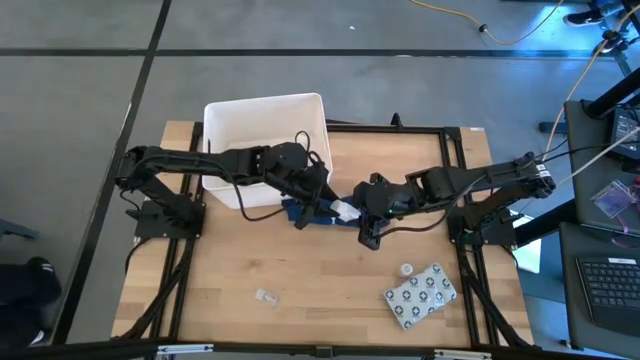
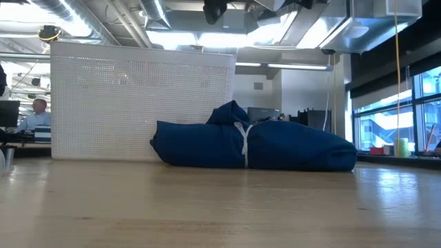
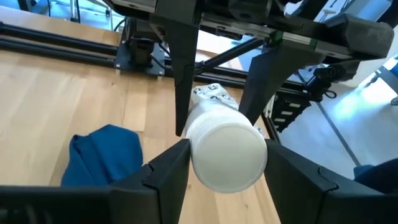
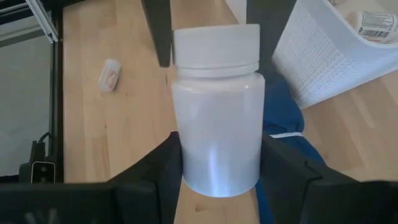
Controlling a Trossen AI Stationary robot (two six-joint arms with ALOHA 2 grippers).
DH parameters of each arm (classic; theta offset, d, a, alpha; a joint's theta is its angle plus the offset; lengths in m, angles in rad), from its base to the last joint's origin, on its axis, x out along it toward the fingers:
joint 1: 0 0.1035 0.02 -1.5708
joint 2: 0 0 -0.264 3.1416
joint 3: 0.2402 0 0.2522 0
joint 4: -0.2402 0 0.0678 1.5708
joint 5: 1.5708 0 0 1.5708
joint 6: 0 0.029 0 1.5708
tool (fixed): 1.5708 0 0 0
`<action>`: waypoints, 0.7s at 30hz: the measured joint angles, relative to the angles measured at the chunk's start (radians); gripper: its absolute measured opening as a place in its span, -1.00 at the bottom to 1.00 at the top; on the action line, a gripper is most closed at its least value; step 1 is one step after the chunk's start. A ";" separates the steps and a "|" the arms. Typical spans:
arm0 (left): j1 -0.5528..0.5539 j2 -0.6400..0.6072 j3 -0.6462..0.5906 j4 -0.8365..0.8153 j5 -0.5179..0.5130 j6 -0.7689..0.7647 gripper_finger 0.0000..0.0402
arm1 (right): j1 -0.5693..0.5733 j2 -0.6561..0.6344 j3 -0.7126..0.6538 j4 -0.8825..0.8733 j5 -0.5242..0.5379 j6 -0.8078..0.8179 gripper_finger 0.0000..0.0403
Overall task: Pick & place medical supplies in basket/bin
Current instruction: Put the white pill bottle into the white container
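Note:
A white plastic bottle (image 1: 345,210) with a white screw cap hangs in the air over the dark blue cloth (image 1: 305,212) at the table's middle. My left gripper (image 3: 227,168) and my right gripper (image 4: 217,180) meet there, one at each end of the bottle. The left comes from the table's left, the right from its right. The cloth bundle (image 2: 275,145) lies on the table in front of the white basket (image 2: 138,103). The low view shows only dark lower parts of the grippers at its top edge. My left gripper has the bottle's cap (image 3: 194,155) between its two fingers, one on each side of the cap's rim. It reaches in nearly level from the table's left, along the bottle's axis, with the cap's flat top facing its wrist. My right gripper pinches the bottle's body near its bottom end (image 4: 186,162) between its two fingers. It slants down from the table's right. The bottle points away from it, cap end toward the left gripper, lifted clear of cloth and table.
The white basket (image 1: 215,150) stands at the far left with a labelled bottle (image 4: 373,22) inside. A grey dotted blister pack (image 1: 422,295) and a small white vial (image 1: 407,270) lie near right. A clear vial (image 1: 265,296) lies near the front on bare wood.

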 joint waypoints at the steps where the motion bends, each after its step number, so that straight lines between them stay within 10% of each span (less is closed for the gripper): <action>1: 0.000 0.000 0.000 0.001 -0.003 -0.001 -0.05 | 0.000 0.000 0.000 0.000 0.000 0.000 -0.13; 21: 0.007 0.002 0.000 0.016 0.001 0.001 -0.18 | -0.006 -0.005 0.002 -0.028 -0.037 -0.039 0.03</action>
